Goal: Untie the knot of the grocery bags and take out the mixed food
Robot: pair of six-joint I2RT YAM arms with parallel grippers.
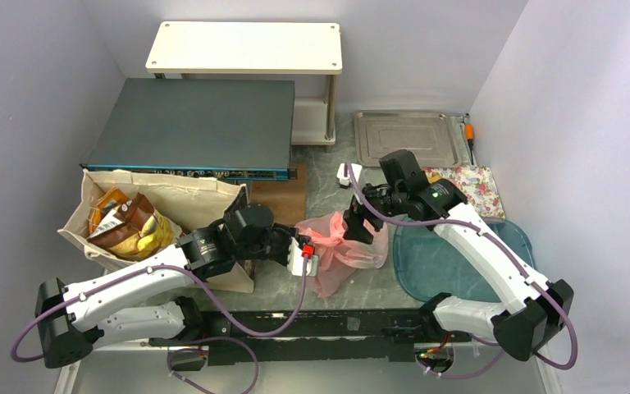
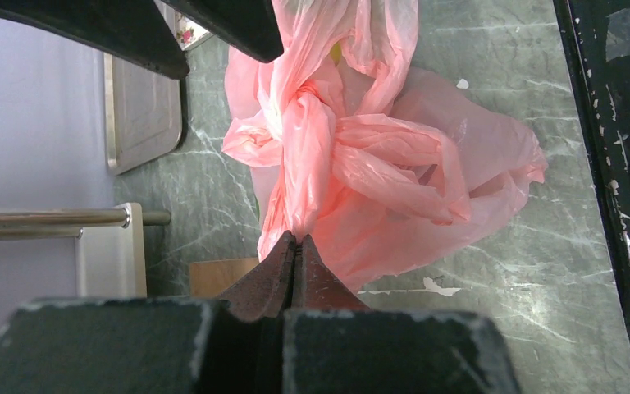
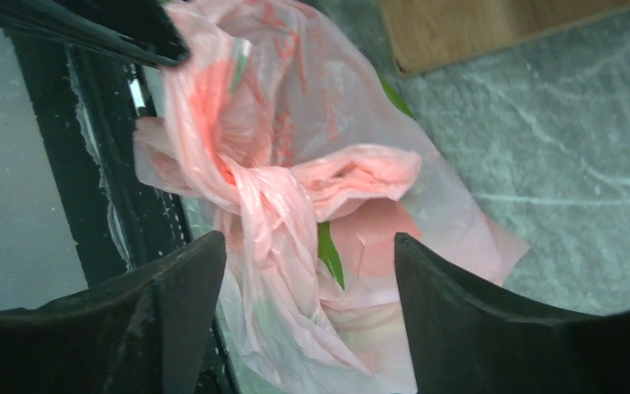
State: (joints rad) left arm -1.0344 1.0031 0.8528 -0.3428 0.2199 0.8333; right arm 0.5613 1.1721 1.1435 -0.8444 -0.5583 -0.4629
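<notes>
Left claw (image 2: 295, 245), pressed together on a loose tail of the pink bag (image 1: 353, 253), pulls it taut (an anchor, I judge) so the right claw (image 3: 308, 246), spread astride the knot (image 3: 262, 185), can loosen it on the table (image 1: 324, 197) beside the tote (image 1: 189, 193).

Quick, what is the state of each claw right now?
Left claw: closed, pinching a handle strand of the pink bag.
Right claw: open, one finger on each side of the knot.
</notes>
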